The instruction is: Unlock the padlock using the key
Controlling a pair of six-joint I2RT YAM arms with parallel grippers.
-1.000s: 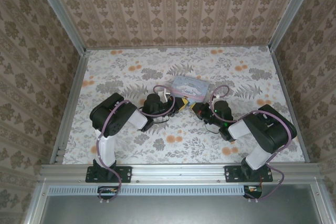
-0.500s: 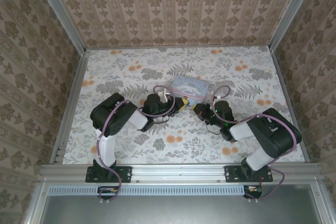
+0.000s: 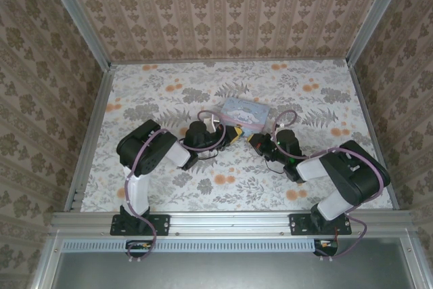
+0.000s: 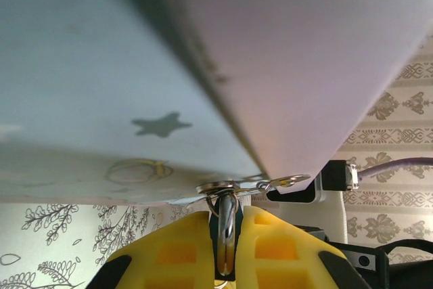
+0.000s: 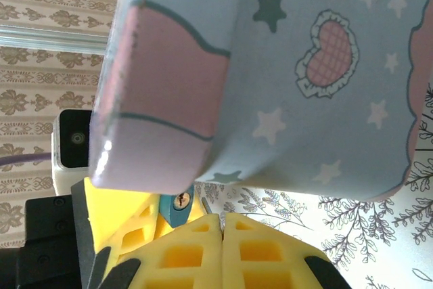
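A pastel blue and pink box stands mid-table, and both grippers meet at its near edge. My left gripper is shut on the padlock's silver shackle, which hangs from the box's metal hasp. In the right wrist view the padlock's blue body faces me with its keyhole, under the box corner. My right gripper is shut on the key, of which a thin metal sliver shows between the pads. It sits just right of the keyhole, apart from it. In the top view, left gripper and right gripper nearly touch.
The floral tabletop is ringed by patterned walls and an aluminium frame. The box overhangs both grippers closely. Open table lies behind the box and to either side of the arms.
The right arm's elbow has swung slightly outward to the right, while its gripper stays at the padlock. The left arm and the box have not moved.
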